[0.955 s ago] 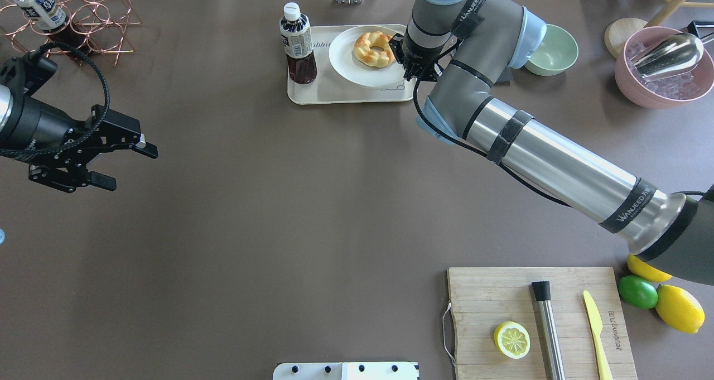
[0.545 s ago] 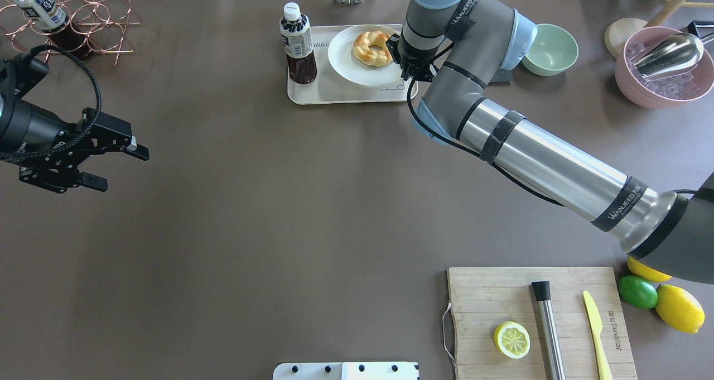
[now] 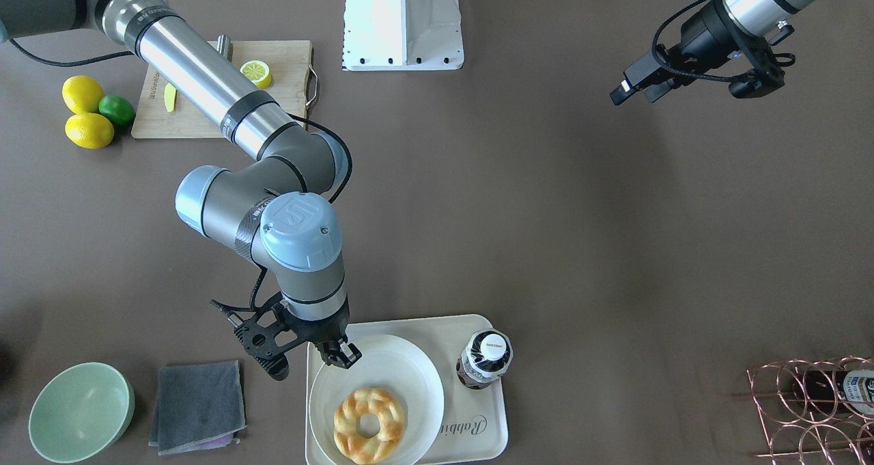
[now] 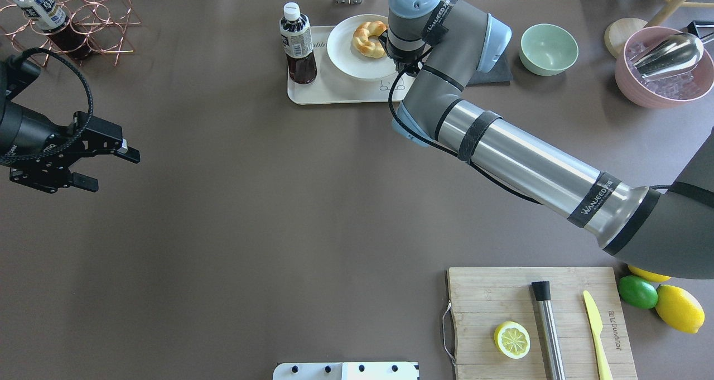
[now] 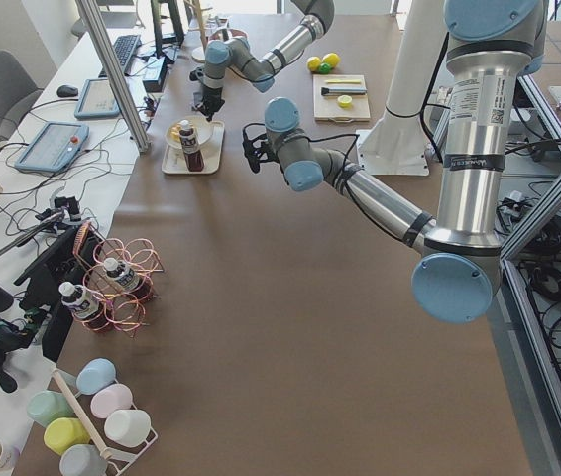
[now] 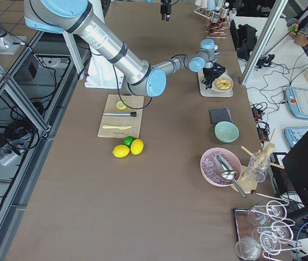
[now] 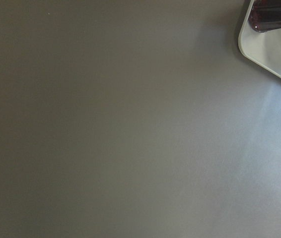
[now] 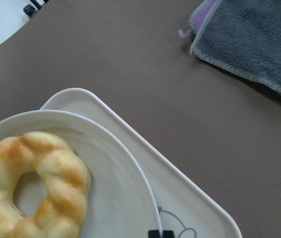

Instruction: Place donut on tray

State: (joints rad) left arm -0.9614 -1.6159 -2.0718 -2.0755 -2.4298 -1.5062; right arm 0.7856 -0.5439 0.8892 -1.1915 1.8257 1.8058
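The donut (image 3: 369, 424) lies flat on a white plate (image 3: 403, 369), which the right gripper holds just above the tray (image 3: 493, 432) next to an upright dark bottle (image 3: 486, 359). In the front view the frame cuts off the near edges of the plate and tray. From overhead, the tray's grey script is partly covered by the bottle and plate.

In that overhead view the wrist of the right arm (image 4: 530, 168) covers the donut's right side and one corner of the tray. It also hides nearly all of the right gripper (image 3: 308, 362). The front view shows that gripper best. Its fingers are closed on the plate's rim. Neither touches the donut.

The right wrist camera catches only part of the donut, cropped at the left and bottom, plus the small black tips of both fingers at the lower edge.

The left gripper (image 4: 109, 171) hangs over bare table (image 4: 279, 201) well away, fingers apart and empty. Its wrist camera sees only a corner of the tray and the bottle's base
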